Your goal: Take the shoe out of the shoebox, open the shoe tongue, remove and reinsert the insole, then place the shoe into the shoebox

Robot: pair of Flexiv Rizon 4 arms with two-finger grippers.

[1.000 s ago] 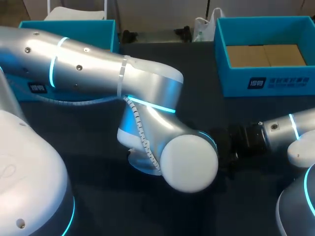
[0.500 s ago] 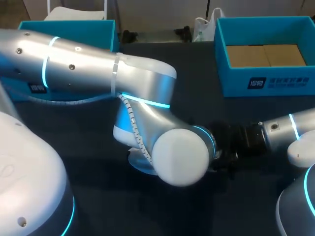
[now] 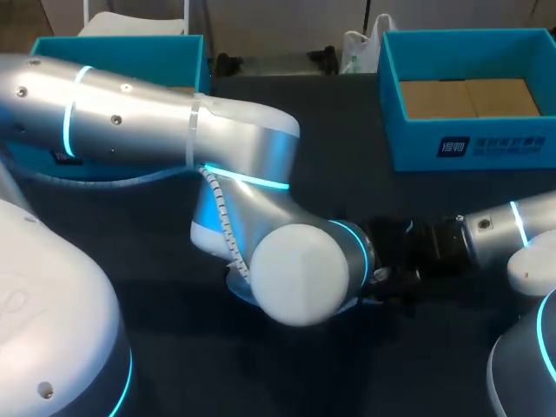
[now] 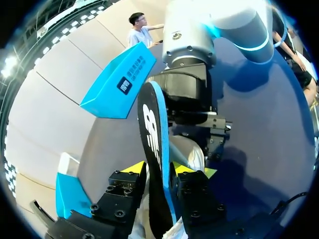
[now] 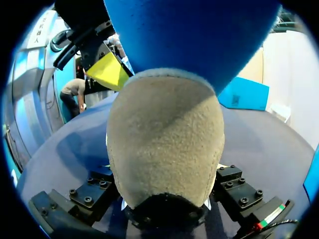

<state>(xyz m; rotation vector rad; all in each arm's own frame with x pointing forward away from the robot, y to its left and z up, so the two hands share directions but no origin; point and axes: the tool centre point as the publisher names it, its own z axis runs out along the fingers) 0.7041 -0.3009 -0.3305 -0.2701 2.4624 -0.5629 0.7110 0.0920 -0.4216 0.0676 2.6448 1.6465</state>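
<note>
Head view: left arm point(image 3: 243, 217) sprawls over mid-table and hides the shoe and both sets of fingers. Right arm point(image 3: 486, 234) comes in low from the right. Shoebox point(image 3: 417, 143) sits far right, well apart.

Left wrist view: left gripper point(image 4: 162, 172) is clamped on the insole point(image 4: 152, 129), which stands on edge between the yellow tips. Shoe point(image 4: 189, 152) is just ahead, at the right arm's end.

Right wrist view: right gripper point(image 5: 167, 204) is closed on the shoe's tan heel, a finger on each side. The insole's blue face rises just beyond the heel.

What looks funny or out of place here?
The insole sticks up on edge, pinched in the left gripper instead of lying flat inside the shoe. The right gripper holds that shoe. Nothing looks spilled or broken.
</note>
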